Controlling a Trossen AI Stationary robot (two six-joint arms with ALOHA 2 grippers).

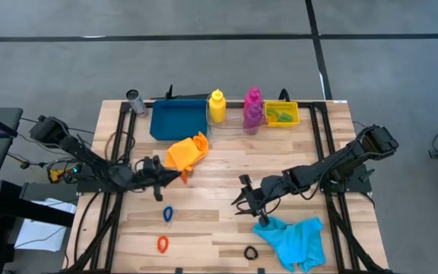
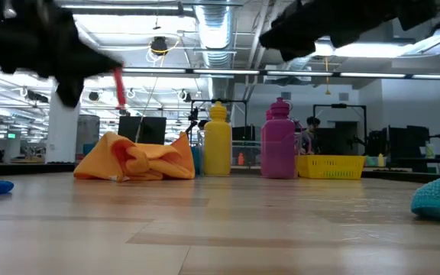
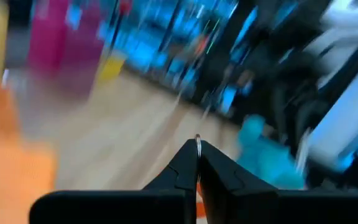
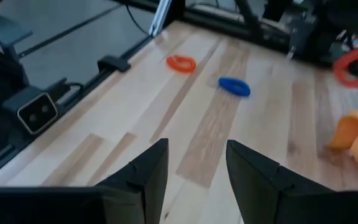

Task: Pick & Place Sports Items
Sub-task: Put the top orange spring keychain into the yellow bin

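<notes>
L gripper (image 1: 179,177) is clenched on a red elastic ring (image 2: 118,87), light and floppy so best pinched across its band; R gripper (image 4: 194,163) hangs released over bare table.

Seen from above, a wooden bench (image 1: 226,190) carries a blue tray (image 1: 178,120), a yellow bottle (image 1: 217,106), a magenta bottle (image 1: 252,109) and a small yellow bin (image 1: 282,114) along its far edge. An orange cloth (image 1: 188,151) lies near the tray. The left tool (image 1: 175,177) sits just beside that cloth. The right tool (image 1: 243,199) hangs near a cyan cloth (image 1: 295,239). Blue (image 1: 167,215), orange (image 1: 162,243) and black (image 1: 250,252) rings lie near the front edge.
</notes>
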